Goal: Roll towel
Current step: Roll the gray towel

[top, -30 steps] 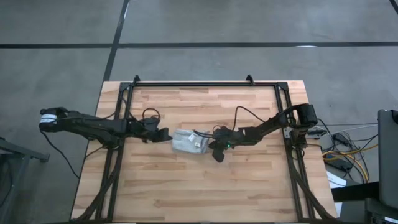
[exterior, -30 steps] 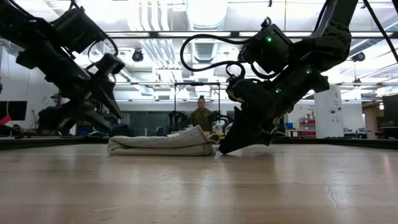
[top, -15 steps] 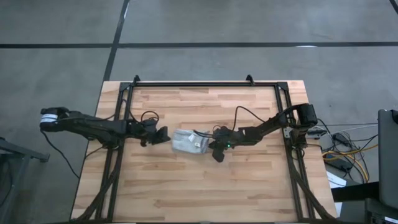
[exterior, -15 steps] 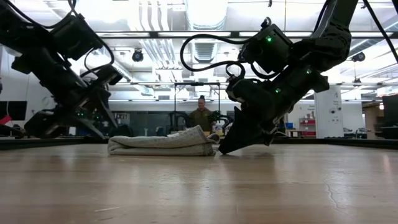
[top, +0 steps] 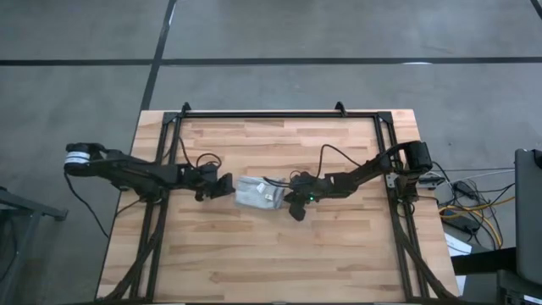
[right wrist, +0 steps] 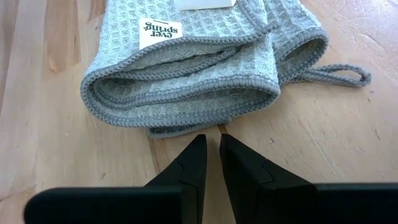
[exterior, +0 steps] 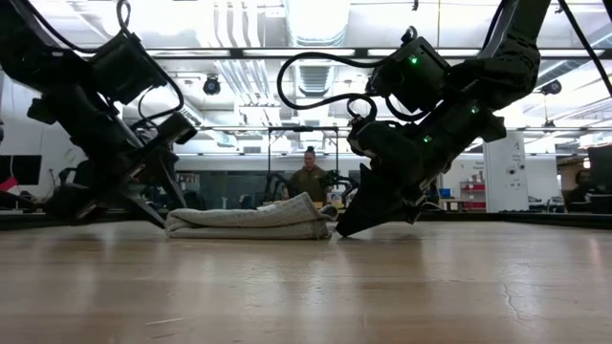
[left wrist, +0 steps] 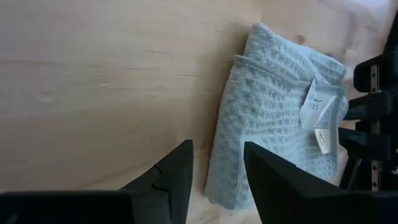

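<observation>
The towel lies at the table's middle as a flat, folded-over grey-blue bundle with white labels on top and a hanging loop at one end. My left gripper stands open at the bundle's left end, slanting down. In the left wrist view its fingers straddle a corner of the towel. My right gripper is shut and slants down at the bundle's right end, its tips just short of the folded edges. My left gripper stands with one finger on either side of the towel's left-end corner, slanting down from the table's left. Whether the fingers touch the cloth I cannot tell. My right gripper has its shut fingertips on the tabletop, slanting down from the table's right. Whether they touch the towel's lowest layer I cannot tell.
A black frame runs along the table's far edge and down both sides. Bare wood lies toward the near edge. In the room beyond, a person stands far behind the towel. Cables lie off the table's right side.
My left gripper has come down, rolling its wrist on the way; it stays open. The towel and my right gripper have kept still.
</observation>
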